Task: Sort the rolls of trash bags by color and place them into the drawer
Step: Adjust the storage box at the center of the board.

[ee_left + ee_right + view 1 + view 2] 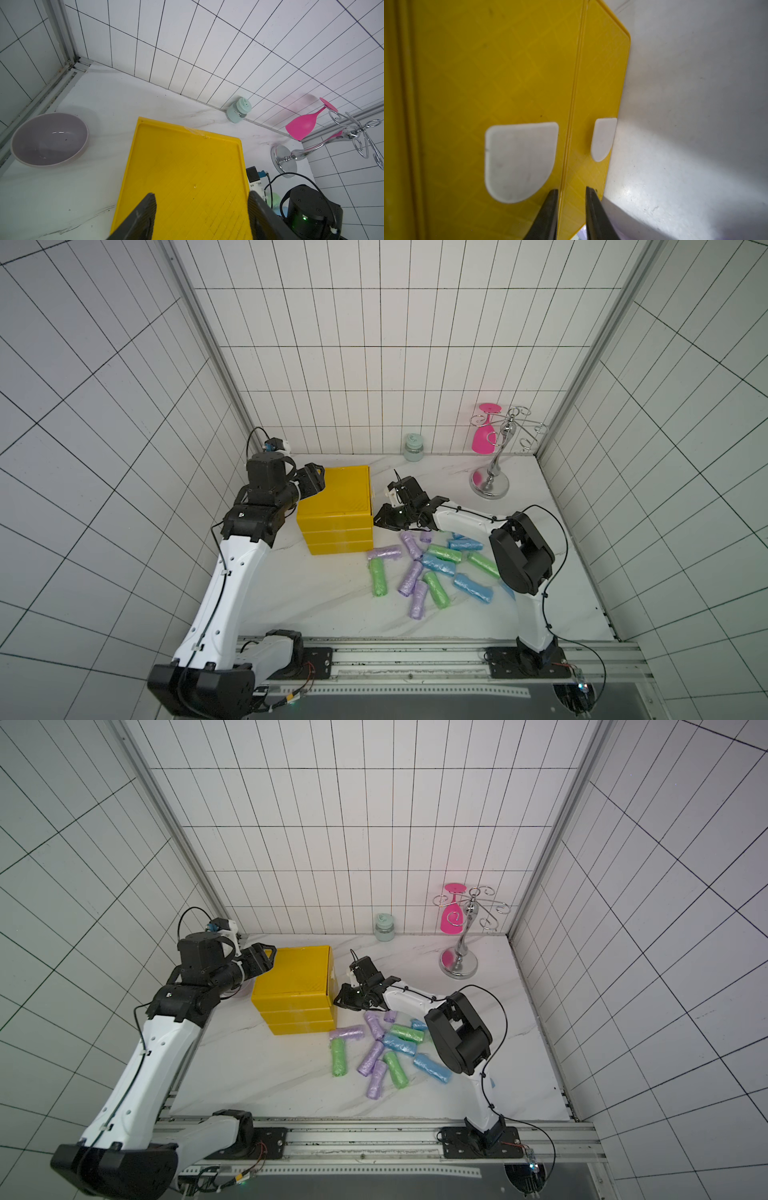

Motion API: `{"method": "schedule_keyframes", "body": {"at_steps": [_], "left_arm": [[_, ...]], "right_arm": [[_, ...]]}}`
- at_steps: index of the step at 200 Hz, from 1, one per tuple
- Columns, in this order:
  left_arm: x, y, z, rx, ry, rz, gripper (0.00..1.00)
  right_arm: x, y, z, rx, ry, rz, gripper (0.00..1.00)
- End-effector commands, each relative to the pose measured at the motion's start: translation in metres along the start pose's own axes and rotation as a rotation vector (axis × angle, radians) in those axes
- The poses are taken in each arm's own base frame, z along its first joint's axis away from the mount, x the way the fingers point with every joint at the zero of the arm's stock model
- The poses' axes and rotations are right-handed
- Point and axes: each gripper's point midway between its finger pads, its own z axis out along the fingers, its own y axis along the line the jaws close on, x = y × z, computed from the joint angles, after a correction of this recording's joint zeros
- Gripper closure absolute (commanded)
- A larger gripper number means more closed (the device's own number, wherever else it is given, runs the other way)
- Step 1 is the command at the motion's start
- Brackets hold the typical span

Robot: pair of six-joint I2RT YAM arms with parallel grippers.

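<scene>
Narrowly parted, the jaws of the right gripper [571, 189] are set at the yellow drawer unit's [336, 493] shut right face beside a white handle [603, 139], with nothing pinched. Rolls of trash bags [438, 565] are heaped unsorted just near-right of it. If the handle is missed or the unit dragged, the closest lilac rolls [409, 543] could be scattered. The left gripper [201, 193] is spread over the unit's top. Bowl [49, 139], jar [413, 448] and glass rack [490, 486] are seen well apart.
</scene>
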Motion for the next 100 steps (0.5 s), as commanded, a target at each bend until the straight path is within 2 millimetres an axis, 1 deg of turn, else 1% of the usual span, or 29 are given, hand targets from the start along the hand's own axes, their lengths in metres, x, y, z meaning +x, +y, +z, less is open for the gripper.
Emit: {"method": "schedule_keyframes", "body": {"at_steps": [1, 23, 34, 53, 74, 89, 100], "left_arm": [[-0.003, -0.006, 0.004, 0.016, 0.007, 0.022, 0.31], [-0.001, -0.006, 0.01, 0.017, 0.018, 0.023, 0.31], [-0.001, -0.006, 0.012, 0.02, 0.021, 0.027, 0.31], [0.0, -0.007, 0.016, 0.024, 0.032, 0.033, 0.31], [-0.001, -0.008, 0.021, 0.029, 0.043, 0.04, 0.31], [-0.001, -0.006, 0.023, 0.018, 0.044, 0.045, 0.32], [-0.002, -0.001, 0.023, -0.013, 0.036, 0.05, 0.33]], "right_arm": [[-0.008, 0.024, 0.003, -0.033, -0.01, -0.038, 0.74], [-0.014, 0.029, 0.008, -0.042, -0.015, -0.039, 0.73], [-0.016, 0.034, 0.01, -0.054, -0.009, -0.043, 0.73], [-0.016, 0.034, 0.013, -0.051, 0.002, -0.039, 0.74], [-0.017, 0.028, 0.0, -0.026, -0.02, -0.036, 0.74], [-0.018, 0.022, -0.017, -0.013, -0.041, -0.032, 0.72], [-0.019, 0.018, -0.031, -0.004, -0.06, -0.031, 0.71]]}}
